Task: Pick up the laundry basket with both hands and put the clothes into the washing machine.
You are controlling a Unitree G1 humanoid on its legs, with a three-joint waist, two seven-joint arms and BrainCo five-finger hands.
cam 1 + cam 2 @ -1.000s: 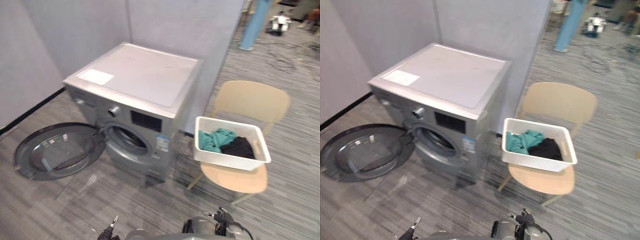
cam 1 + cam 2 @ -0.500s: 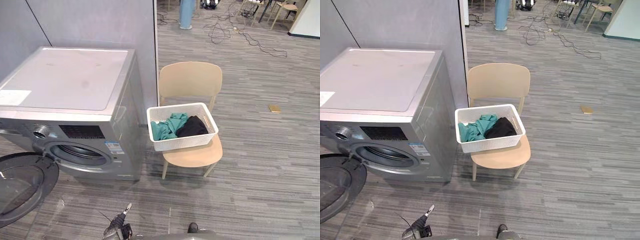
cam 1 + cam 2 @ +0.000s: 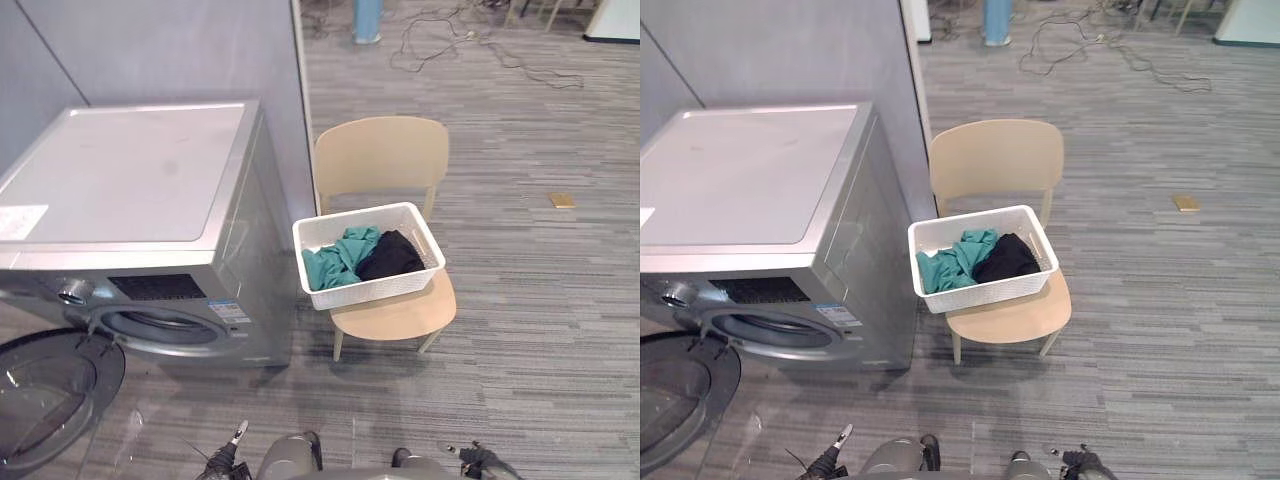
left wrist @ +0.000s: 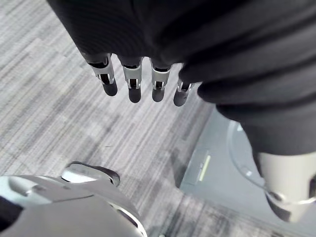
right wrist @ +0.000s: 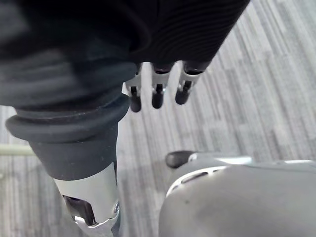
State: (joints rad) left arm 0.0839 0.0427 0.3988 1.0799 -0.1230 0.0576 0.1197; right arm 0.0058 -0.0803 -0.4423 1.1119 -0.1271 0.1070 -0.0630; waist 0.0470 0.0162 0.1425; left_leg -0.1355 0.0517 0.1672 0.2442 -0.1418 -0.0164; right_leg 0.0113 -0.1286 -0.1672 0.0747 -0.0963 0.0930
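The laundry basket (image 3: 372,291) lay crosswise on the chair (image 3: 395,318) ahead, well apart from the left hand (image 4: 132,79) and right hand (image 5: 159,89), both loose-fingered and empty.

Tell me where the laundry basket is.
In the left eye view the laundry basket sits on the chair seat, just right of the washing machine.

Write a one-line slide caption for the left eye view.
Laundry basket of teal and black clothes on a beige chair beside the washing machine, door open.
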